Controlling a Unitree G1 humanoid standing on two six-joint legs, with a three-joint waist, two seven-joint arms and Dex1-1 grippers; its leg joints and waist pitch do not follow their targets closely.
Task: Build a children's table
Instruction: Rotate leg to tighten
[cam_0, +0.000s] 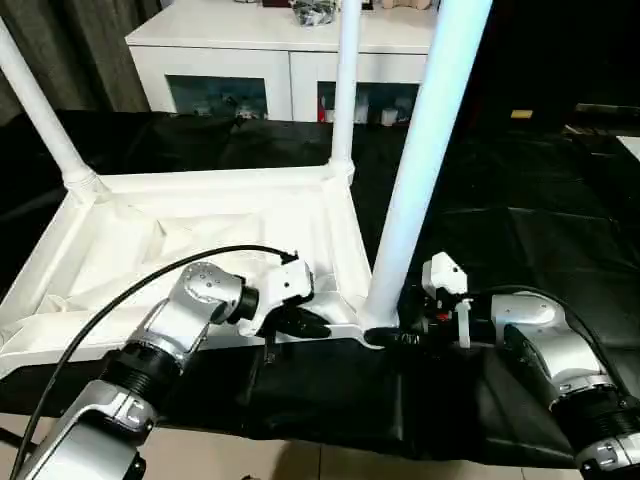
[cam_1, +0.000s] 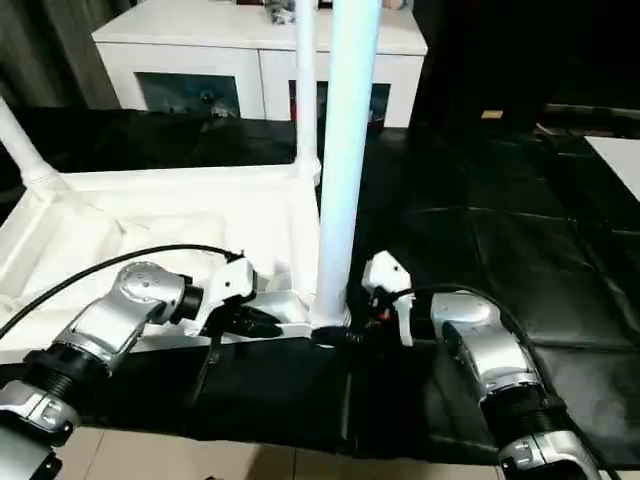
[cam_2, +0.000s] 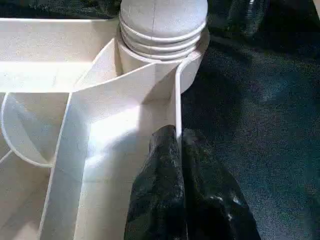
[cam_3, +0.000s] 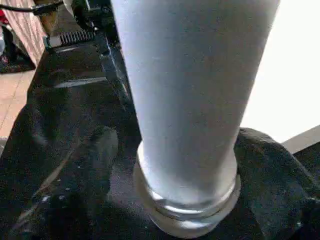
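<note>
The children's table top (cam_0: 200, 240) is lying upside down on the black-covered work surface (cam_0: 520, 230), ribs facing up, in front of a white cabinet (cam_0: 260, 60) with dark glass doors. Three legs are standing in corner sockets: one at the far left (cam_0: 40, 110), one at the far corner (cam_0: 345, 90), and the nearest leg (cam_0: 425, 150) rising at the near right corner. The left gripper (cam_0: 305, 322) is pinching the near rim wall of the top beside that corner, its fingers (cam_2: 165, 200) closed on either side of the thin wall. The right gripper (cam_0: 415, 325) is sitting at the base of the nearest leg, fingers spread either side of the threaded collar (cam_3: 187, 205); whether they are pressing it cannot be told. In judgement, the hollow plastic is light and fairly stiff but smooth and slippery; the leg is best gripped low, near its collar, and the top by its rim. Count: one top, three legs visible, two grippers.
</note>
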